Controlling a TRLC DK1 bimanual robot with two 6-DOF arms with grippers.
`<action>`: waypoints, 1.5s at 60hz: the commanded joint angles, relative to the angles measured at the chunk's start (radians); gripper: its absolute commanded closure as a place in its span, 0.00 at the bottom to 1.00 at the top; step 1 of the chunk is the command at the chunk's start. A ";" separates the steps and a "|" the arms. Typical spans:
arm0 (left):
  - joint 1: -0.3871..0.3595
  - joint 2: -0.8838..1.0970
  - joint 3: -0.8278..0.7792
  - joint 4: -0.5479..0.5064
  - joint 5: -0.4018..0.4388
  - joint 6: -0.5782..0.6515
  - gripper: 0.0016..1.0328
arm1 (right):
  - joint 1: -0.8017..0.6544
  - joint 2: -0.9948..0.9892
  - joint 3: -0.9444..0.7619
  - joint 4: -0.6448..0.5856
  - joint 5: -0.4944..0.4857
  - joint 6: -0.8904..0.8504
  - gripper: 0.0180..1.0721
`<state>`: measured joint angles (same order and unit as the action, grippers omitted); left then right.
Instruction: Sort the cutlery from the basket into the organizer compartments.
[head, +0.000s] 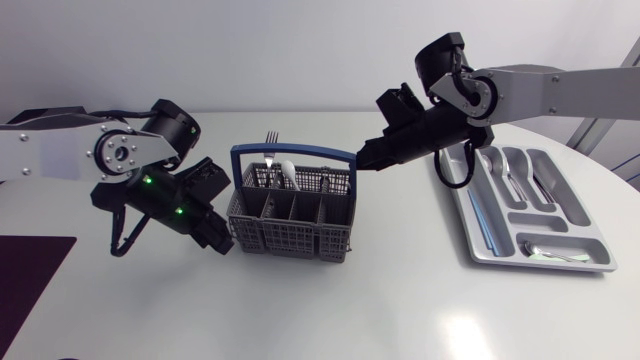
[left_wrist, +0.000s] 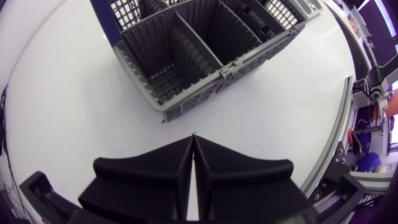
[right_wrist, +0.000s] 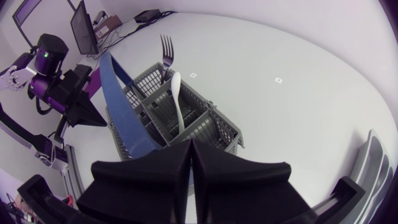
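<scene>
Steel fork (head: 271, 140) and white plastic spoon (head: 285, 172) stand upright, heads up, in the grey slotted basket (head: 290, 236) mid-counter (head: 400, 300). Its blue handle (head: 292, 152) arches between them and my right jaws, which are pressed together, empty. Left jaws, also together, sit by the basket's left corner. Silver organizer tray (head: 478, 232) is well off right.

Bright overhead light glares off the table (head: 400, 300); wrist views warp at edges.

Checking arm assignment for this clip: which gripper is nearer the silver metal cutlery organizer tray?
Right. The right gripper hovers at the side of the grey plastic basket that faces the silver metal organizer tray. The left gripper sits at the basket's opposite side, away from the tray.
</scene>
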<state>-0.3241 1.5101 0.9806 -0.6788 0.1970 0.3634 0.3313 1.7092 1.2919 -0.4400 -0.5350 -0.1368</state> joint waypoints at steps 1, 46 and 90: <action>-0.003 0.042 0.003 0.025 -0.001 0.014 0.97 | 0.002 0.021 0.020 -0.031 -0.036 0.028 0.95; 0.165 0.173 0.168 0.074 0.001 0.097 0.97 | 0.032 -0.151 -0.158 -0.066 -0.017 -0.011 0.95; 0.106 0.279 0.216 0.113 0.041 0.075 0.97 | -0.040 0.087 -0.094 0.029 -0.026 -0.014 0.95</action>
<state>-0.2020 1.7466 1.1553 -0.5739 0.2298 0.4461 0.2836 1.8015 1.1858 -0.4007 -0.5415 -0.1417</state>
